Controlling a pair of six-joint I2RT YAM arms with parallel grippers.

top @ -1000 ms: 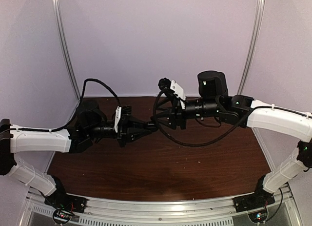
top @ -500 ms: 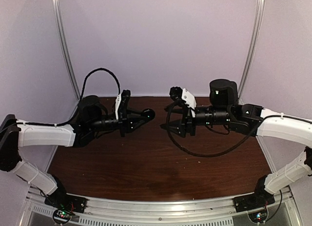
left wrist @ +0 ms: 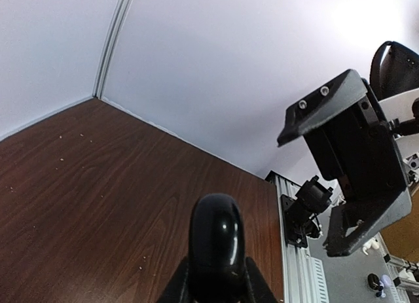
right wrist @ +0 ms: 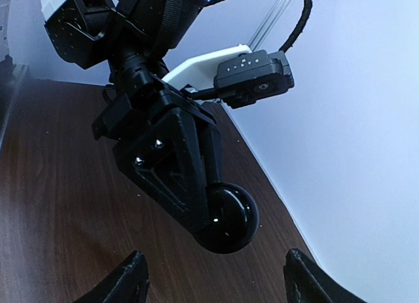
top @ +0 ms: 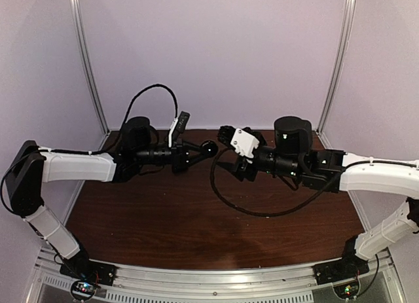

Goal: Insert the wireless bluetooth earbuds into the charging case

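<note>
Over the rear of the table [top: 163, 224]: left gripper [top: 203, 148] pinches charging case [top: 209, 146], higher than before; right gripper [top: 224, 150] backed off, jaws wide. Both wrist views show the case's lit dot [right wrist: 216, 219].

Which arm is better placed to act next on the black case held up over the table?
Right, probably. The left pincer is shut on the charging case, so it is occupied; the right pincer is open, empty, and faces the case close by.
</note>
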